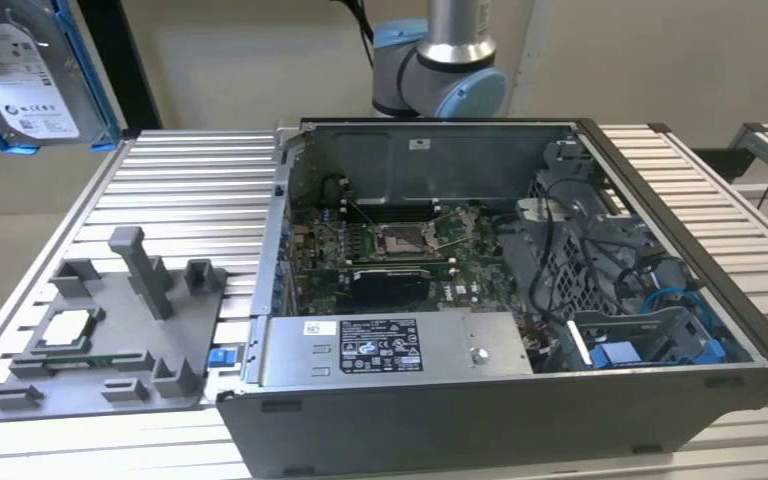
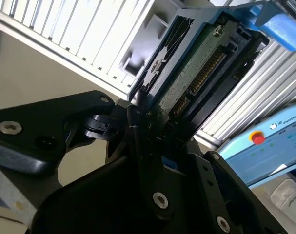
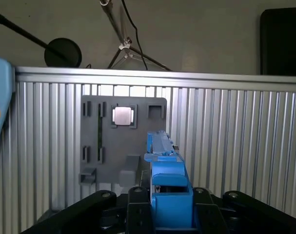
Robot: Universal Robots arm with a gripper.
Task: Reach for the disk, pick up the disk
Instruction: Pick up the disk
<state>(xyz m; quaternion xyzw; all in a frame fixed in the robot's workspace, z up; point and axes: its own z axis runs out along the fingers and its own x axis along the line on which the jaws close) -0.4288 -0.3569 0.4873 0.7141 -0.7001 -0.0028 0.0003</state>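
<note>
gripper (image 3: 171, 202) clamped on hard drive (image 1: 31, 80) by its flat faces | drive aloft, well clear of table (image 1: 184, 200), over grey fixture plate (image 1: 111, 345) | my call: pick looks done; hold squeeze steady, drive level

white label on disk (image 1: 31, 90), print unreadable

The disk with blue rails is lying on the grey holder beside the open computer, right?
No: the disk is held up in the air by the pincer, off the grey holder beside the open computer. The exterior view shows it.
</note>
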